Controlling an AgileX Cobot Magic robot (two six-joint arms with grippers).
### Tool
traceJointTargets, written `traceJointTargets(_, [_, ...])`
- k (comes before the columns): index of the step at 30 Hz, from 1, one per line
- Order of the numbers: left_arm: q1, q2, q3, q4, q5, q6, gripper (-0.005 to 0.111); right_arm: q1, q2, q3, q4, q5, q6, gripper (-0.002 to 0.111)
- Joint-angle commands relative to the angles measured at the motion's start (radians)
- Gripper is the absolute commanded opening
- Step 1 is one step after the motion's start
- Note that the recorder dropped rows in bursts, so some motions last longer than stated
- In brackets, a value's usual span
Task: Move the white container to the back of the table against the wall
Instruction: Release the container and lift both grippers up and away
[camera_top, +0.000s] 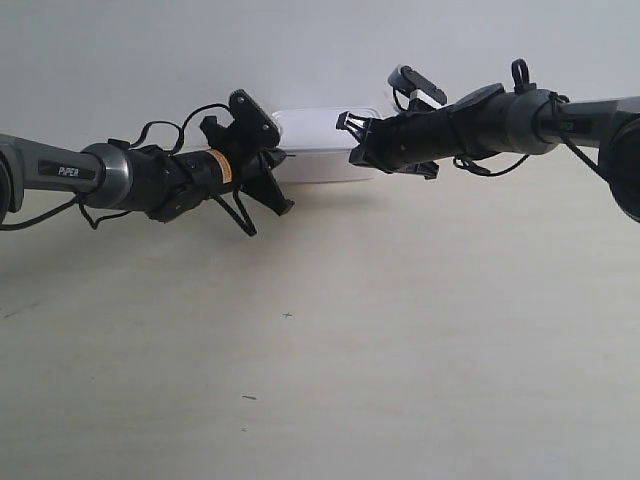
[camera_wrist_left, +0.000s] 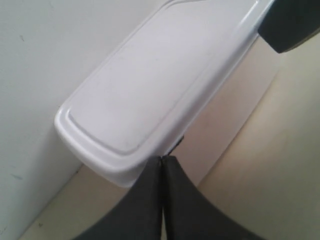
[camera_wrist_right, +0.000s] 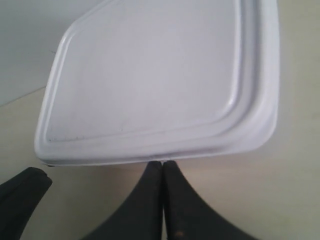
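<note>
1. Container first: the small rectangular white plastic container with rounded corners and a flat rimmed lid sits at twelve o'clock on the wide pale beige wood-grain table. It is hard by the plain grey-white wall. I cannot tell whether they touch.
2. On my left wrist feed, the left gripper has its black fingers pressed together, gripping nothing. Their tips meet just under the container's lid rim.
3. The right gripper is likewise closed on nothing, its tips at the container's rim.
4. The arm at the exterior view's left reaches in from nine o'clock. The arm at the exterior view's right reaches in from three o'clock.
</note>
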Motion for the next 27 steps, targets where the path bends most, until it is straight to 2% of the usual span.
traceJointTargets(1, [0.002,-0.014,-0.01,-0.013,0.074,-0.012,0.0,0.0,0.002,-0.012,-0.019,-0.004,0.024,0.0])
traceJointTargets(10, [0.002,-0.127,0.017,-0.107,0.206,-0.02,0.0,0.0,0.011,-0.012,-0.015,0.031,0.035,0.0])
traceJointTargets(15, [0.0,-0.244,0.15,-0.123,0.231,-0.073,0.0,0.0,0.011,-0.012,-0.008,0.047,0.043,0.0])
traceJointTargets(22, [-0.009,-0.483,0.387,-0.174,0.263,-0.317,0.0,0.012,0.011,-0.016,0.012,0.098,0.055,0.0])
traceJointTargets(27, [-0.072,-0.667,0.531,-0.18,0.333,-0.36,0.0,0.017,-0.014,-0.014,-0.052,0.138,0.091,0.0])
